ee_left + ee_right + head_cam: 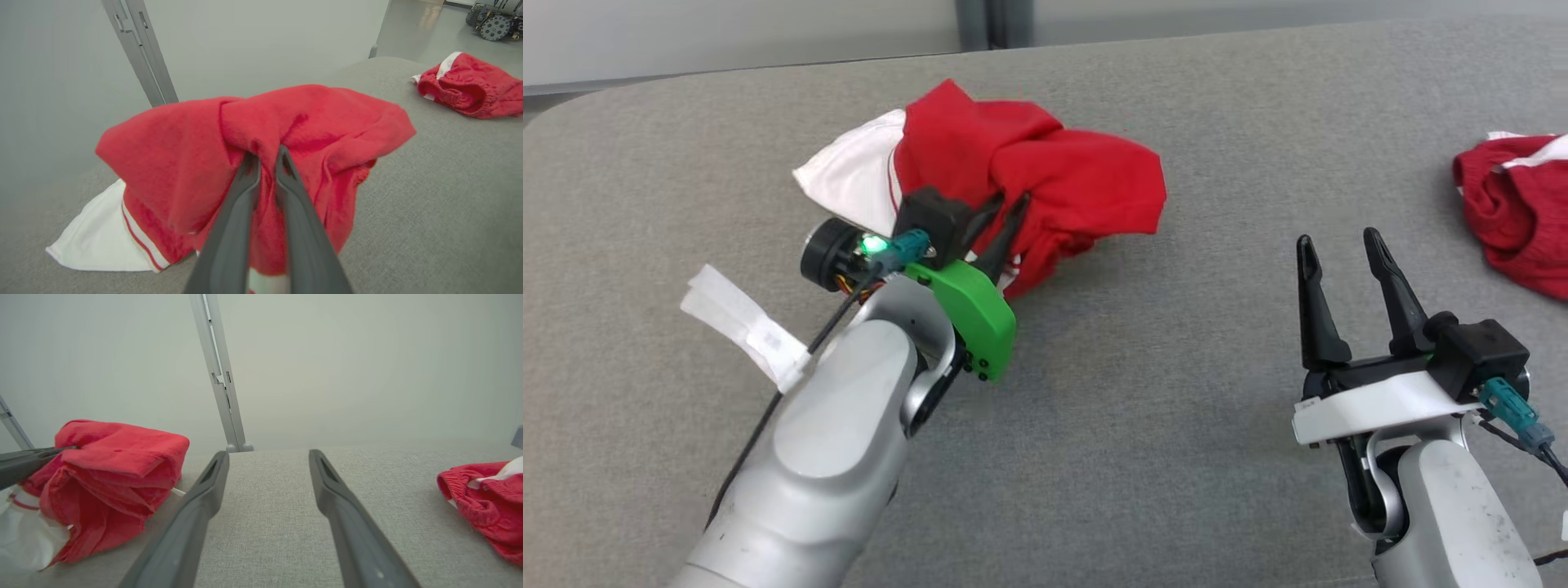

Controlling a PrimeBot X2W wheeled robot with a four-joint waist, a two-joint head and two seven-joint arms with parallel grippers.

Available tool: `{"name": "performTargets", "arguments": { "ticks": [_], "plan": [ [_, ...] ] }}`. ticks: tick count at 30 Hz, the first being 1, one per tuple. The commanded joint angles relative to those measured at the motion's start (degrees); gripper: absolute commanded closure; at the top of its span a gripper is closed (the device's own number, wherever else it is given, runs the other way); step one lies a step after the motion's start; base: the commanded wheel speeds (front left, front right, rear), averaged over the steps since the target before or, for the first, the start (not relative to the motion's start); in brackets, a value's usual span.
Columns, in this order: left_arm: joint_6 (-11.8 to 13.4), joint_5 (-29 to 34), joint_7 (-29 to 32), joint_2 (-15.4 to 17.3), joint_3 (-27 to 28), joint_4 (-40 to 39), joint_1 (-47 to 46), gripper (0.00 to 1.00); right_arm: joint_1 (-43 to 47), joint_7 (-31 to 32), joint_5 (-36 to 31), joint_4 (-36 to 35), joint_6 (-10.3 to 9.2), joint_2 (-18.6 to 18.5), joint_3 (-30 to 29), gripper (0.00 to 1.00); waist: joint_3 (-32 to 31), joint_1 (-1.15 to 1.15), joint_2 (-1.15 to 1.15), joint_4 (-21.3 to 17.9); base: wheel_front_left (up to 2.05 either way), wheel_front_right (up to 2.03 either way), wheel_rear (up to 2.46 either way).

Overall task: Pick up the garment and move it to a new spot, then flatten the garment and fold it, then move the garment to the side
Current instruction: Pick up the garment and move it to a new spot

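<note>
A red and white garment (1029, 175) is bunched up at the centre left of the grey surface, partly lifted. My left gripper (1009, 204) is shut on a fold of its red cloth, which drapes over the fingertips in the left wrist view (267, 153). A white panel of the garment (98, 237) trails on the surface. The same garment (110, 477) sits at the left of the right wrist view, with the left fingers (24, 461) reaching into it. My right gripper (1339, 241) stands open and empty at the lower right, well apart from the garment; its tips (267, 455) frame bare surface.
A second red and white garment (1515, 208) lies crumpled at the right edge of the grey cushioned surface (1160, 392). A white label strip (743, 327) hangs from the left arm's cable. A pale wall and a grey post (220, 375) stand behind the far edge.
</note>
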Motion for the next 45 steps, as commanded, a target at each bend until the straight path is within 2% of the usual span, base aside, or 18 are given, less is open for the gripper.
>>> {"name": "performTargets", "arguments": {
  "ticks": [1,7,15,16,17,18,28,36,45],
  "plan": [
    [-0.2,0.5,0.0,-0.2,-0.9,0.3,1.1,1.0,0.6,-0.2,0.5,-0.2,-0.06,0.0,0.3,0.0,0.9,0.0,0.0,-4.9,0.0,0.0,0.0],
    [-0.2,-0.2,-0.6,-1.5,-5.7,2.2,4.4,1.0,0.9,-0.2,1.5,0.5,-0.06,0.0,0.6,0.0,1.9,0.0,0.0,-7.5,0.0,0.0,0.0],
    [0.2,-1.4,-3.2,-2.5,-8.0,4.4,6.5,1.0,1.1,-0.2,1.7,1.1,-0.06,0.0,0.4,0.0,0.9,0.0,0.0,-7.3,0.0,0.0,0.0],
    [0.6,-1.8,-4.0,-2.6,-8.0,4.3,6.6,0.59,1.3,-0.2,1.6,1.0,-0.06,0.0,0.3,0.0,0.6,0.0,0.0,-7.0,0.0,0.0,0.0],
    [0.9,-1.8,-4.7,-2.6,-8.1,4.1,6.7,0.09,1.4,-0.2,1.5,1.0,-0.06,0.0,0.2,0.0,0.4,0.0,0.0,-6.7,0.0,0.0,0.0],
    [1.4,-2.0,-5.5,-2.7,-8.0,4.0,6.9,0.0,1.6,-0.2,1.5,1.1,-0.06,0.0,0.2,0.0,0.0,0.0,0.0,-6.3,0.0,0.0,0.0],
    [4.6,-4.7,-11.4,-1.9,-5.2,0.5,10.2,0.0,3.4,-0.2,0.1,0.6,-0.06,0.0,-1.0,0.0,-4.4,0.0,0.0,-2.1,0.0,0.0,0.0],
    [9.1,-7.4,-13.2,1.5,1.1,-5.2,19.1,0.0,7.9,-0.2,-0.5,-1.1,-0.06,0.0,-3.2,0.0,-9.5,0.0,0.0,1.7,0.0,0.0,0.0],
    [13.6,-6.9,-13.4,3.6,8.4,-13.3,29.7,0.0,11.7,-0.2,1.0,-3.3,-0.06,0.0,-3.9,0.0,-11.1,0.0,0.0,2.8,0.0,0.0,0.0]
  ]
}}
